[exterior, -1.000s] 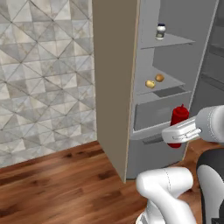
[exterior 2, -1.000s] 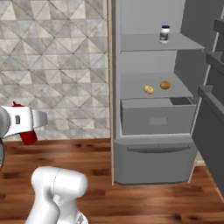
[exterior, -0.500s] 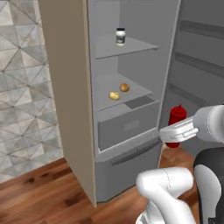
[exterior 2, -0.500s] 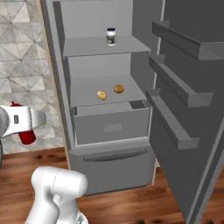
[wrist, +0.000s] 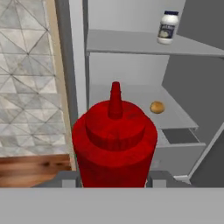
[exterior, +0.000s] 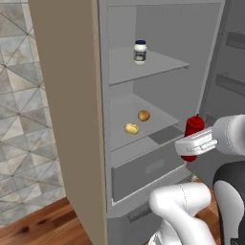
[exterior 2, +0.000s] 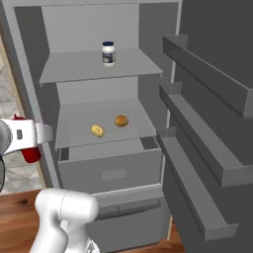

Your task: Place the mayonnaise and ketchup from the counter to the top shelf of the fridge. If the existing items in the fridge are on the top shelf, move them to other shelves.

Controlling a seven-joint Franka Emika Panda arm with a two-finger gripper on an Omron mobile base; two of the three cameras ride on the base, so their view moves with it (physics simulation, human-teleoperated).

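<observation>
Left base view: one gripper (exterior: pixel 191 143), mine, clamped on one ketchup (exterior: pixel 193 130) bottle, red, upright, its cap rising above my fingers. One fridge (exterior: pixel 158 95), door open, ahead of and to the left of my hand. One top shelf (exterior: pixel 143 69), up and to the left of my hand, bearing one mayonnaise (exterior: pixel 139 52) jar, blue-lidded, upright. One middle shelf (exterior: pixel 119 115), about level with my hand and to its left, bearing two existing items: one yellowish oval (exterior: pixel 131 128) and one orange-brown ball (exterior: pixel 144 115), near each other but apart. One grey drawer (exterior: pixel 148 167) below my hand, to the left. Right base view: gripper (exterior 2: pixel 37 138) at the left edge, the ketchup (exterior 2: pixel 29 154) partly hidden behind it, outside the fridge (exterior 2: pixel 148 59) wall. One mayonnaise (exterior 2: pixel 108 54) up and to the right of my hand on the top shelf (exterior 2: pixel 74 66). Two items to my right on the middle shelf (exterior 2: pixel 79 118): yellowish oval (exterior 2: pixel 98 130), orange-brown ball (exterior 2: pixel 121 120). Three door racks (exterior 2: pixel 207 118) far right. Hand view: one ketchup (wrist: pixel 114 140) directly between my fingers (wrist: pixel 70 180), held fast. One mayonnaise (wrist: pixel 168 27) beyond and above on the top shelf (wrist: pixel 131 43); one orange-brown ball (wrist: pixel 157 107) beyond, on the shelf below.
</observation>
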